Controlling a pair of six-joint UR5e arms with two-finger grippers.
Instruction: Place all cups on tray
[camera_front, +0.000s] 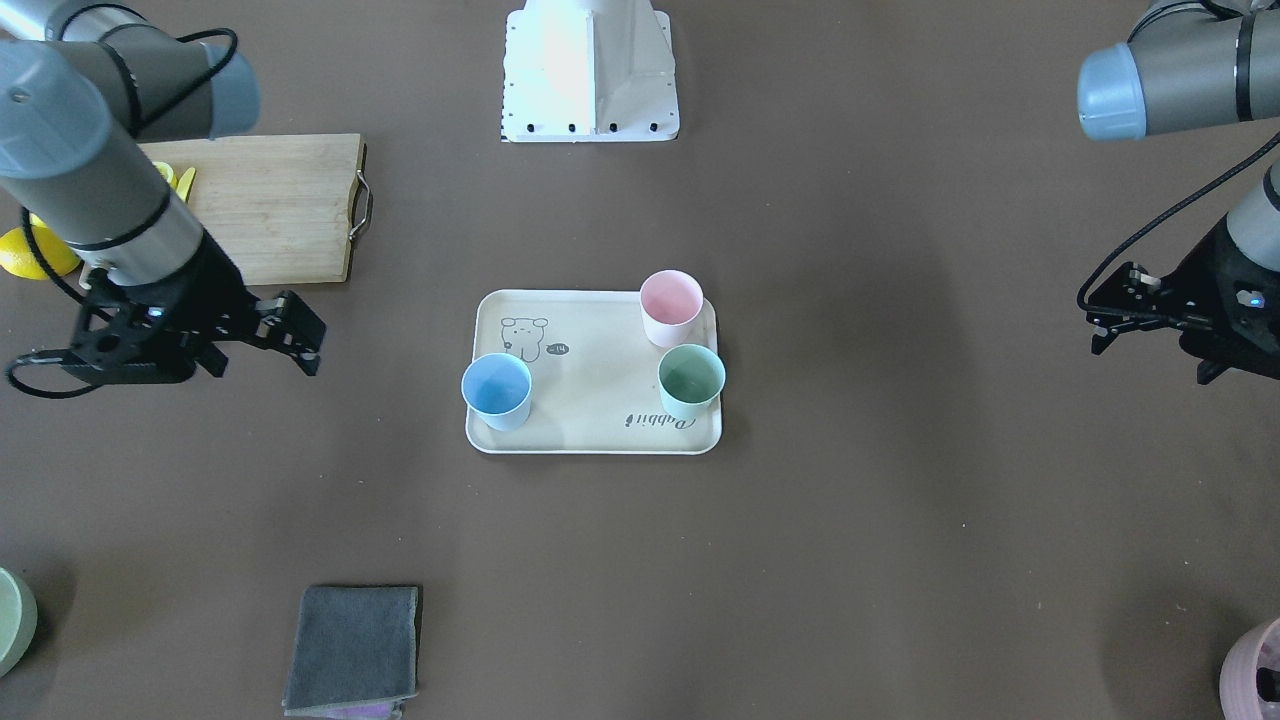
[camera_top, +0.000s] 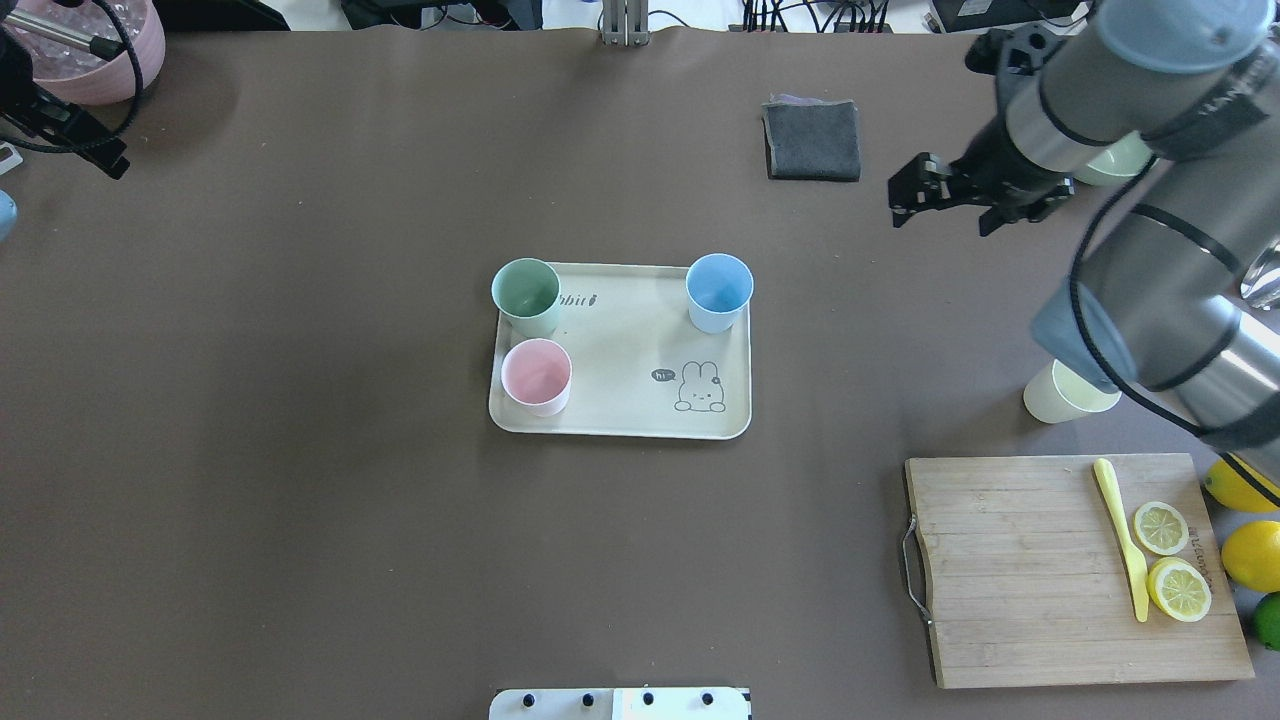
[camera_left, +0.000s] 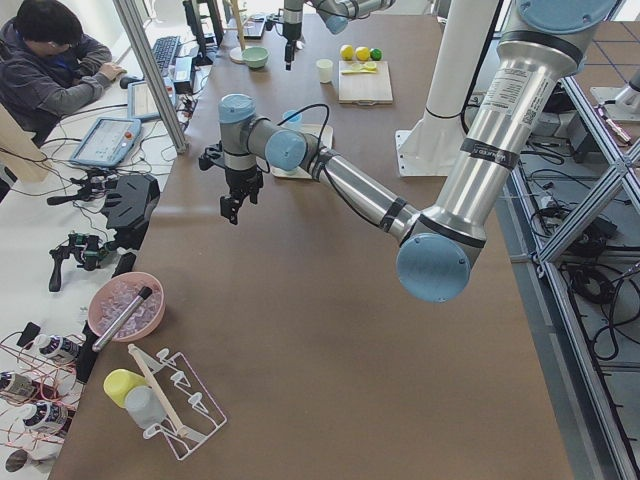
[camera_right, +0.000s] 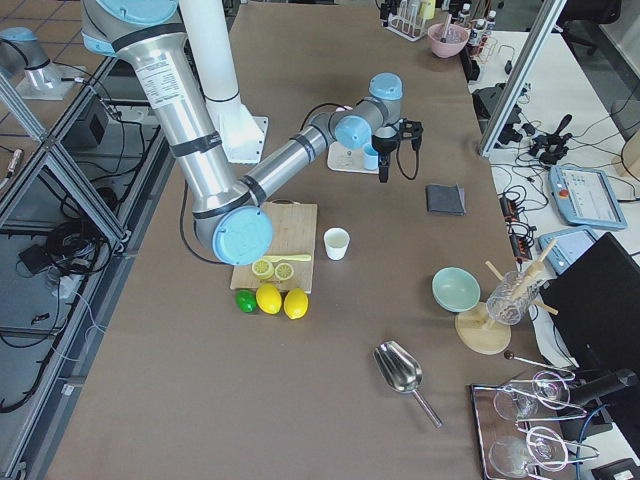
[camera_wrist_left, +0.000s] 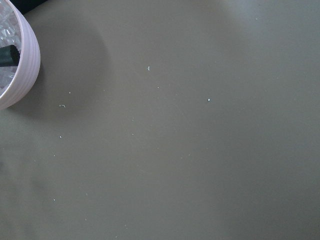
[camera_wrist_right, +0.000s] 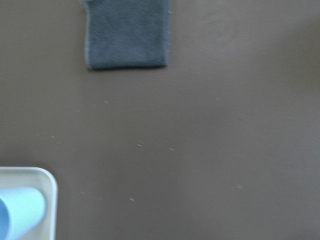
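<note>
The cream tray (camera_top: 620, 395) lies mid-table and also shows in the front view (camera_front: 590, 400). The mint green cup (camera_top: 526, 296), the pink cup (camera_top: 536, 376) and the light blue cup (camera_top: 719, 291) stand upright on it. The pale yellow cup (camera_top: 1065, 395) stands on the table right of the tray, partly hidden under my right arm, and shows in the right side view (camera_right: 336, 243). My right gripper (camera_top: 905, 195) hovers open and empty beyond the tray's far right. My left gripper (camera_front: 1105, 320) hangs open and empty at the far left, away from the cups.
A wooden cutting board (camera_top: 1020, 570) with lemon slices and a yellow knife lies front right, with whole lemons (camera_top: 1250, 555) beside it. A grey cloth (camera_top: 812, 140) lies at the far side. A pink bowl (camera_top: 95, 50) is far left. A green bowl (camera_right: 455, 289) is far right.
</note>
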